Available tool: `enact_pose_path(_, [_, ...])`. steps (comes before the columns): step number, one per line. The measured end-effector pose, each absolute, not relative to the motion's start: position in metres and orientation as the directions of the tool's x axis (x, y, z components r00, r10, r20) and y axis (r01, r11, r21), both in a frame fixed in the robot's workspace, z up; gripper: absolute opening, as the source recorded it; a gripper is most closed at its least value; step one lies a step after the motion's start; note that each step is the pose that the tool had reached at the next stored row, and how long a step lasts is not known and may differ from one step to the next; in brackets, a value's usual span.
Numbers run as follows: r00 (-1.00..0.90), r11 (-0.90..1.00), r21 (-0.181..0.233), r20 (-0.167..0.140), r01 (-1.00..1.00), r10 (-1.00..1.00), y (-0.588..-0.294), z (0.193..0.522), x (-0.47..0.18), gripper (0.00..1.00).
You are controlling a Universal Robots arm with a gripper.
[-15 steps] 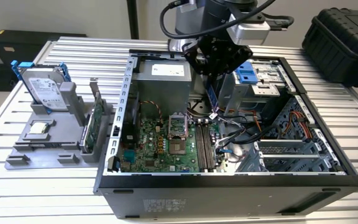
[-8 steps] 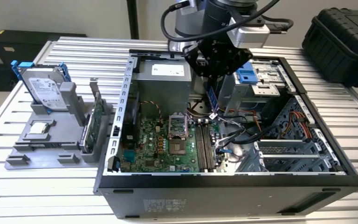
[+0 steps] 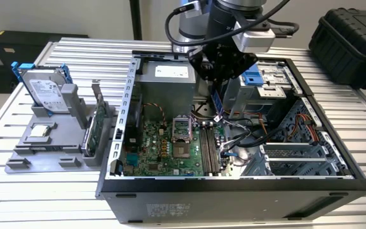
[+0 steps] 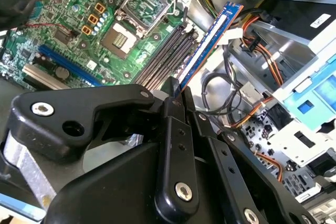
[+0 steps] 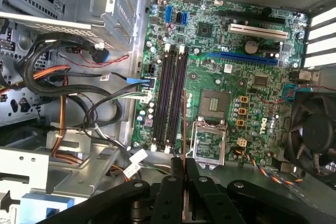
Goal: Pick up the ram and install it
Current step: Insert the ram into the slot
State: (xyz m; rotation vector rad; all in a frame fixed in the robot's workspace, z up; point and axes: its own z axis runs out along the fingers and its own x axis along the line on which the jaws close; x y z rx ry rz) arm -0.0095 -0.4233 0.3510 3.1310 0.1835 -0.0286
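Hovering end effector [image 3: 216, 98] gripping ram [image 4: 210, 40] above open case [image 3: 335, 183] on slatted table [image 3: 17, 191].

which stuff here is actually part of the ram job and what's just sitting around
In the job: the ram, held in the end effector; the memory slots on the motherboard.

Lying about: the hard drive, expansion card and processor chip on the grey stand; the black case.
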Motion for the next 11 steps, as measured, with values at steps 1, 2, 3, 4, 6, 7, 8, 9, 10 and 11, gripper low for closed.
enact_pose_path(1, [0.993, -0.993, 0.004, -0.018, 0.117, 0.117, -0.4233, 0.3504, -0.0094, 0.00])
enact_pose_path(2, [0.993, -0.993, 0.004, -0.018, 0.117, 0.117, -0.4233, 0.3499, -0.0093, 0.00])
enact_pose_path(3, [0.993, -0.993, 0.004, -0.018, 0.117, 0.117, -0.4233, 0.3493, -0.0092, 0.00])
enact_pose_path(4, [0.993, -0.993, 0.004, -0.018, 0.117, 0.117, -0.4233, 0.3487, -0.0091, 0.00])
enact_pose_path(6, [0.993, -0.993, 0.004, -0.018, 0.117, 0.117, -0.4233, 0.3476, -0.0089, 0.00])
enact_pose_path(7, [0.993, -0.993, 0.004, -0.018, 0.117, 0.117, -0.4233, 0.3471, -0.0088, 0.00])
enact_pose_path(8, [0.993, -0.993, 0.004, -0.018, 0.117, 0.117, -0.4233, 0.3465, -0.0087, 0.00])
enact_pose_path(9, [0.993, -0.993, 0.004, -0.018, 0.117, 0.117, -0.4233, 0.3460, -0.0086, 0.00])
enact_pose_path(10, [0.993, -0.993, 0.004, -0.018, 0.117, 0.117, -0.4233, 0.3454, -0.0085, 0.00])
enact_pose_path(11, [0.993, -0.993, 0.004, -0.018, 0.117, 0.117, -0.4233, 0.3449, -0.0084, 0.00])
